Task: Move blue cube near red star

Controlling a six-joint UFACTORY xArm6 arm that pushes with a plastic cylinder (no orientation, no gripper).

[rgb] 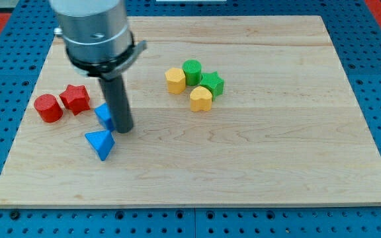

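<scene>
The blue cube [104,116] sits left of centre on the wooden board, partly hidden by my dark rod. My tip [124,129] touches the cube's right side. The red star [76,98] lies a short way up and to the left of the cube, with a small gap between them. A red cylinder [47,108] stands just left of the star. A blue triangular block [100,143] lies just below the cube.
A cluster sits up and to the right of the tip: a yellow block [174,80], a green cylinder [192,71], a green star [212,83] and a yellow heart-like block [201,98]. The wooden board [276,132] ends at a blue pegboard surround.
</scene>
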